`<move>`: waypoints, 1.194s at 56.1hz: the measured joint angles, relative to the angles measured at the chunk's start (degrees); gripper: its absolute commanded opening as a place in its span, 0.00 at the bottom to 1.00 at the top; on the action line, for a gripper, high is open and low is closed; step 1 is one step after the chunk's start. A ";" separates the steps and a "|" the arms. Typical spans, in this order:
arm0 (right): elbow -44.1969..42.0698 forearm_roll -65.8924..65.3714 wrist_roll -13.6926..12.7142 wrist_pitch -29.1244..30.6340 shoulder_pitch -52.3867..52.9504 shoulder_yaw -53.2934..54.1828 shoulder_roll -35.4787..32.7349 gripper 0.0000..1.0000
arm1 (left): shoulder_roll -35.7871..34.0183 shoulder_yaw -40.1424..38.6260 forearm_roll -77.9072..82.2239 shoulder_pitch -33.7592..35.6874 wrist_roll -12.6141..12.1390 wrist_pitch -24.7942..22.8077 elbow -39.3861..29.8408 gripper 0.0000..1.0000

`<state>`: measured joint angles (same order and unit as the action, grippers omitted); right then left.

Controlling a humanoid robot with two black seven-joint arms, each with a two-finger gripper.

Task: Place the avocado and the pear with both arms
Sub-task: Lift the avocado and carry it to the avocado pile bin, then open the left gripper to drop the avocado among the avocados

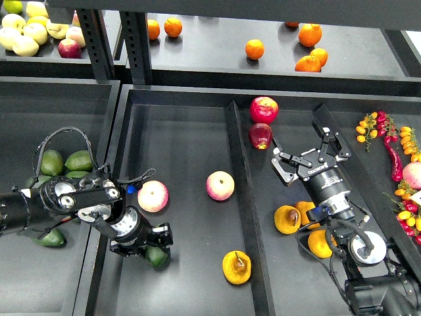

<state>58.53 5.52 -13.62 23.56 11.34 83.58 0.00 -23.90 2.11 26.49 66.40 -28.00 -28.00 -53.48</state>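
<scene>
Two black robot arms reach into a dark, partitioned shelf of fruit, seen from above. At the far left, a near-left bin [59, 105] holds a small pile of green avocados [66, 163] behind the left arm. The left gripper [152, 249] points down and right over the middle tray [184, 131], its fingers closed around a dark green avocado [158, 257], which touches or nearly touches the tray floor near the front. Just beyond it sit a pink-yellow apple [152, 196] and, further right, a second apple [220, 185]. Near the front of the same tray, right of the held avocado, a golden pear [237, 266] with a brown blotch lies apart from everything else. A low divider [240, 191] separates this tray from the right section, where two red apples [262, 110] sit toward the back. The right gripper [309, 153] hovers above that section with its fingers spread wide and holding nothing. Near it, closer to the viewer, lie several yellow-orange pears [287, 219]. Chillies and small tomatoes [395, 151] lie at the far right. By my reading, the avocado is being carried off and the pear appears already placed. Next, the left fingers need to keep hold of the avocado and carry it to the pile in the left bin.
</scene>
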 measured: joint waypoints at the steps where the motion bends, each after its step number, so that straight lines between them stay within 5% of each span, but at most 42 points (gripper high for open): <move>1: 0.00 0.00 0.00 0.00 0.00 -0.01 0.00 1.00 | -0.96 -0.02 -0.15 0.12 0.00 -0.01 -0.17 0.33; 24: 0.30 0.02 0.08 0.00 0.07 0.04 0.00 1.00 | -16.95 1.41 -4.44 -1.41 -0.01 0.00 2.31 0.35; 67: 1.21 -0.08 0.18 -0.07 -0.29 0.09 0.00 1.00 | -14.20 -4.26 -4.54 -14.05 0.01 0.00 13.43 0.41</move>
<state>59.74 5.44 -13.44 23.50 11.04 83.67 0.00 -38.10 -2.15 21.95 52.36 -28.00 -28.00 -40.05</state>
